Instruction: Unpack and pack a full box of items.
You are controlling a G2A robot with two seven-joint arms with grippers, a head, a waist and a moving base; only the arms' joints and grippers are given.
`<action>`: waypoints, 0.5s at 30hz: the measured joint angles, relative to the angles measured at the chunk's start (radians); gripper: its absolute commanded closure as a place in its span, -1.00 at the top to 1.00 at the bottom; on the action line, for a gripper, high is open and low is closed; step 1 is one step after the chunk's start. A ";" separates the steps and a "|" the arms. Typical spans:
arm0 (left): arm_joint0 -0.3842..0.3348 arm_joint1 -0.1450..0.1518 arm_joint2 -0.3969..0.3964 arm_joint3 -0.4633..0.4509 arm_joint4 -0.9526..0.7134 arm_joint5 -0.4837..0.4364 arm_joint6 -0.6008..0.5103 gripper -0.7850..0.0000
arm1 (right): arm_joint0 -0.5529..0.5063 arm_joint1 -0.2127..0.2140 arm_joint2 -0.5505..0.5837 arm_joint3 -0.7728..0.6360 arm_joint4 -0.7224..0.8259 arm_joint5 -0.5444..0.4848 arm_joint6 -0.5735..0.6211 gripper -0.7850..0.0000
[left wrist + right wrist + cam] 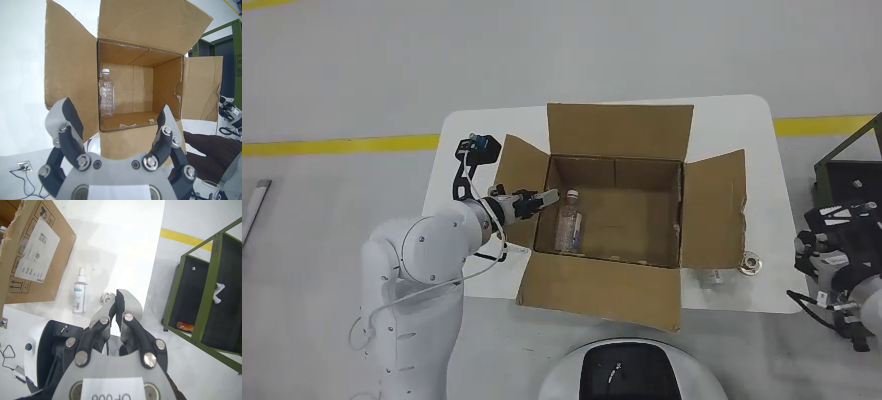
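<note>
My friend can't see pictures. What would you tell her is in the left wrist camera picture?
An open cardboard box has one clear plastic bottle with a white cap inside it, close to one side wall. The left end effector is in front of the box opening, open and holding nothing.

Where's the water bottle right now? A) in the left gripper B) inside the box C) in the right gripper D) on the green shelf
B: the water bottle sits inside the open cardboard box, while the left gripper is open and empty.
</note>
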 measured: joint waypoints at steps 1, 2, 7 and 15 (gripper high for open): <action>0.000 0.000 0.000 0.000 0.000 0.000 0.000 1.00 | 0.000 0.000 0.000 0.000 0.000 0.000 0.000 -1.00; 0.000 0.000 0.000 0.000 0.000 0.000 0.000 1.00 | 0.000 0.000 0.000 0.000 0.000 0.000 0.000 -1.00; 0.000 0.000 0.000 0.000 0.000 0.000 0.000 1.00 | -0.001 0.000 -0.001 -0.001 -0.002 -0.002 -0.001 -1.00; 0.000 0.000 0.000 0.000 0.000 0.000 0.000 1.00 | -0.010 -0.001 -0.119 -0.026 -0.088 0.047 0.084 -1.00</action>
